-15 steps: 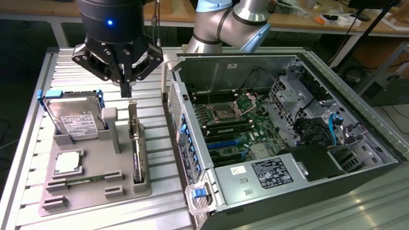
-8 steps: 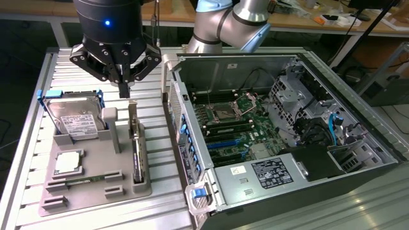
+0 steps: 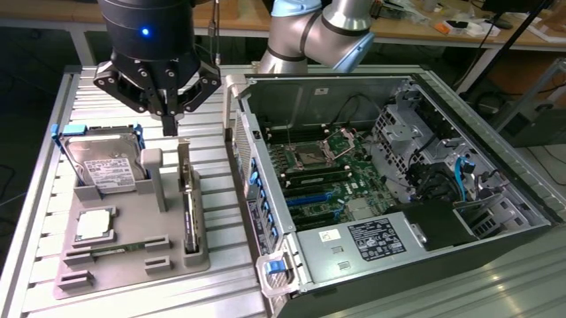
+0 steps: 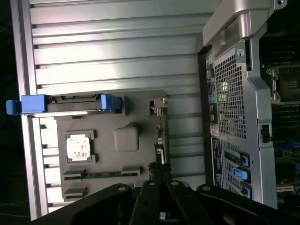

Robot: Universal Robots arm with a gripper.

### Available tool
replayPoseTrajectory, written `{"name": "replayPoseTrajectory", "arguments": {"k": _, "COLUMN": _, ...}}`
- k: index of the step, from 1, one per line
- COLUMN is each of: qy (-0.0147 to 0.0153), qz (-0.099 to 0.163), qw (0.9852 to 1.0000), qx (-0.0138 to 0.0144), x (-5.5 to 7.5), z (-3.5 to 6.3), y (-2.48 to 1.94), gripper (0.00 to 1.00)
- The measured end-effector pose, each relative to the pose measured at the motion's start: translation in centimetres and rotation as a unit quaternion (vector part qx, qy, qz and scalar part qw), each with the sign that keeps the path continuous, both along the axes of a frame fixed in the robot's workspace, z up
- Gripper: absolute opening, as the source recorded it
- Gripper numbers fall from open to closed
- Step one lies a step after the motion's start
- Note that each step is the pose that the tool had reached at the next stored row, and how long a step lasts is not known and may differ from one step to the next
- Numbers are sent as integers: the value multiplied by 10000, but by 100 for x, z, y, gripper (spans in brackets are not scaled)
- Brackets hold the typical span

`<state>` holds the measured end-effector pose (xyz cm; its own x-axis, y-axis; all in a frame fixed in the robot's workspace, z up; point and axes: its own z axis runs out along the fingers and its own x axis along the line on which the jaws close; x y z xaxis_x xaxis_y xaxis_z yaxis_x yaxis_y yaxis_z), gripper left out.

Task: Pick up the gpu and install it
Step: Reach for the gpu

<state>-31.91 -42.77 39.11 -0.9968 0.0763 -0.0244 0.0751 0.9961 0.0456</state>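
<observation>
The silver-and-blue jointed arm (image 3: 319,33) is reaching in from the far side of the ribbed aluminium worktop (image 3: 221,278) (image 4: 117,47), with its wrist pointing straight down. The black end effector (image 3: 169,124) (image 4: 159,171) is hanging vertically above the grey moulded parts tray (image 3: 132,265) (image 4: 105,157). Its fingers are pressed fully together and are gripping nothing. The gpu (image 3: 188,205) (image 4: 161,133), a thin dark circuit card with silvery metal trim, is standing edge-on in a slot along the tray's side nearest the open computer case (image 3: 301,99). In the wrist view, the fingertips are lining up with the card's upper edge. In the exterior view, they are sitting clear above it. The silver boxy hard drive (image 3: 106,169) is standing in the tray beside the card.
</observation>
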Motion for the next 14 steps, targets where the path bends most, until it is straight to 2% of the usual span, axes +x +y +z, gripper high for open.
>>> {"name": "replayPoseTrajectory", "arguments": {"k": 14, "qy": 0, "qz": 0, "qw": 10000, "qx": 0, "x": 14, "z": 0, "y": -4, "gripper": 11}}
